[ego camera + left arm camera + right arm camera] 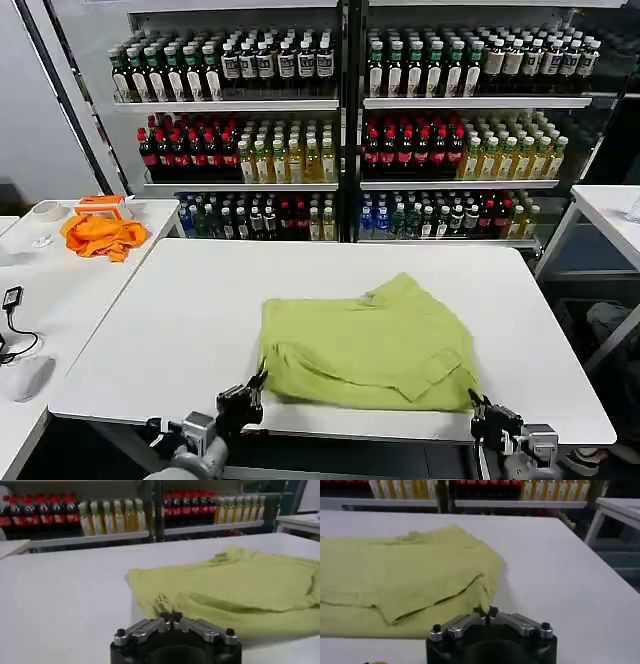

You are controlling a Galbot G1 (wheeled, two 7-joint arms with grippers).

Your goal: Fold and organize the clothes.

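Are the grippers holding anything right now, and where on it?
Both are letting go of the lime T-shirt at its near edge: left gripper on the near-left corner, right gripper on the near-right corner, jaws opening.

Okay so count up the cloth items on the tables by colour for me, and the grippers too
Lime green T-shirt: 1
Orange cloth: 1
Grippers: 2, left gripper and right gripper, each opening at a near corner of the T-shirt
Total: 4

Both the left gripper [256,385] and right gripper [477,404] have black bodies, silver-grey linkage bars fastened by black screws, and dark fingertips.
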